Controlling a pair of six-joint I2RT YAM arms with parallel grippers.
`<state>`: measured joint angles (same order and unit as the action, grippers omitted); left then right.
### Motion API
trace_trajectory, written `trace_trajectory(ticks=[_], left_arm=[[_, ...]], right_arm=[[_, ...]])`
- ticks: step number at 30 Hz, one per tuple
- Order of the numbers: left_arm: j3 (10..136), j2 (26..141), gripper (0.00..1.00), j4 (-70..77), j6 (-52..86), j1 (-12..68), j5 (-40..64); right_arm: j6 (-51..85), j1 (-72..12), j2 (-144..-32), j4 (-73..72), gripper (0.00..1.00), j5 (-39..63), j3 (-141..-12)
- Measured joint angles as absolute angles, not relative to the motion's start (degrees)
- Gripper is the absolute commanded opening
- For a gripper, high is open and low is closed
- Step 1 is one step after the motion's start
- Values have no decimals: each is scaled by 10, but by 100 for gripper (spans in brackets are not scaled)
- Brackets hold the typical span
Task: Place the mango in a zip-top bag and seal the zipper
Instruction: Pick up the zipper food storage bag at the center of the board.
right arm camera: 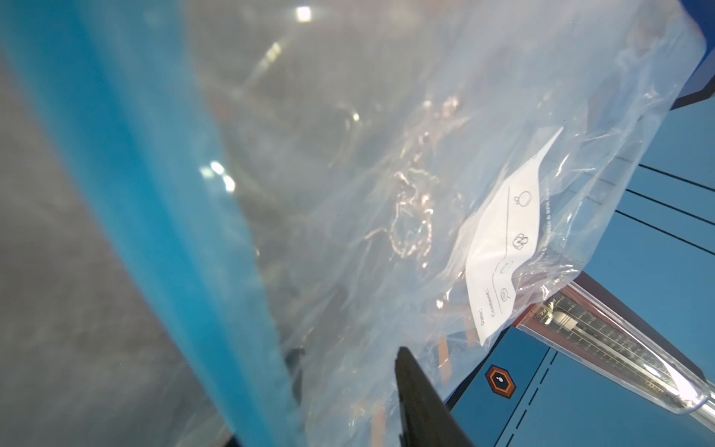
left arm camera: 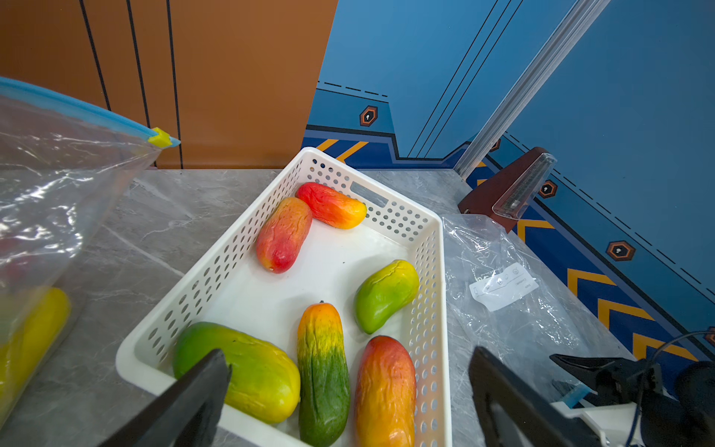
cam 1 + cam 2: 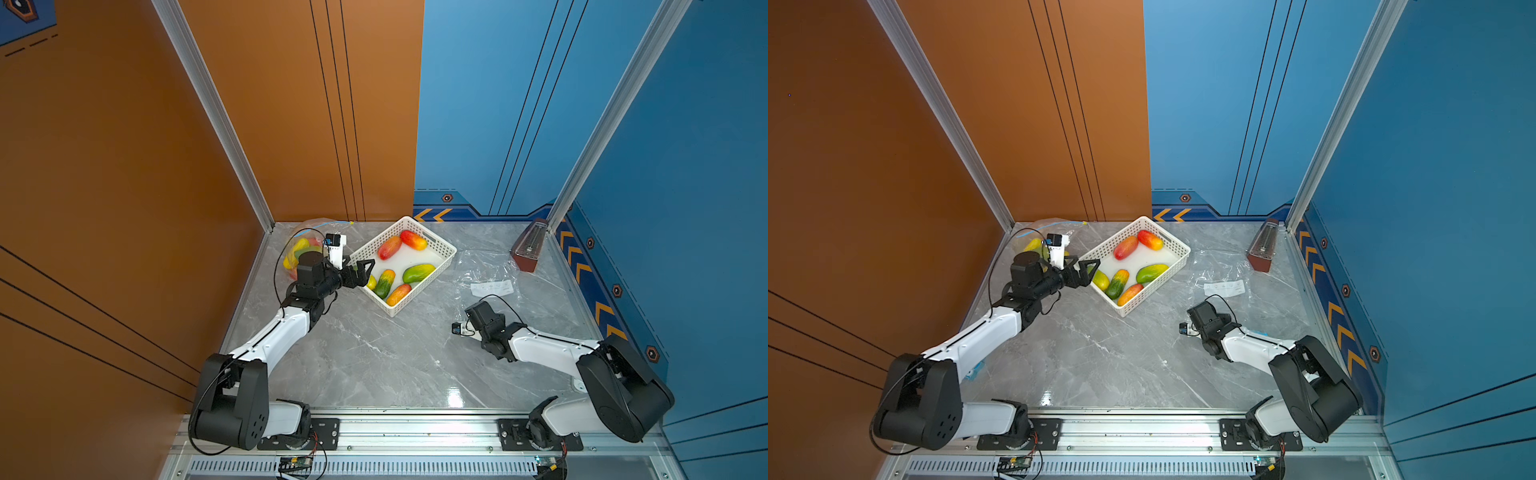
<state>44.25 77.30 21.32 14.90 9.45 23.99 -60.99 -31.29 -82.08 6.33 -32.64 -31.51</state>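
We see a glossy, grey marble-look tabletop [image 3: 374, 353], a white perforated plastic basket [image 2: 216, 263], a clear, crinkled, shiny plastic zip-top bag [image 1: 348, 193] and matt, wrinkled-skinned mangoes [image 2: 284, 234].

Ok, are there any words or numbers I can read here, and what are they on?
"Date:" on the white label of the bag
"Content:" on the same label
Small print on the bag beside the label: too blurred to read
Numbers on the metronome scale: too small to read
Wall hexagons: a white mark, no words
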Motion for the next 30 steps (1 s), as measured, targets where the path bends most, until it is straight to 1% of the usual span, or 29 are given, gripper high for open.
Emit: trace_trajectory(ticks=[1,2,4,5,6,10,13,17,21,26,30], left_arm=[[442,773,98,213,148,95,239],[442,771,99,213,148,95,239],[442,769,99,213,148,95,239],[442,768,99,213,148,95,239],[442,767,99,213,148,95,239],[439,754,98,211,168,95,239],[437,731,98,212,187,106,236],[434,692,98,216,203,167,217],[451,701,98,220,220,231,210],[523,776,98,228,290,259,212],[542,788,98,236,343,259,211]], right_arm=[[-612,-313,-821,55,14,-328,-315],[-611,-313,-821,51,9,-330,-316],[-604,-315,-821,59,4,-331,-326],[-595,-316,-819,71,4,-328,-337],[-583,-316,-814,84,0,-323,-350],[-476,-321,-763,142,0,-287,-440],[-347,-323,-742,168,0,-283,-533],[-147,-323,-771,212,0,-289,-655],[11,-329,-824,242,0,-280,-726],[143,-340,-876,245,0,-188,-767],[206,-340,-885,247,0,-109,-792]])
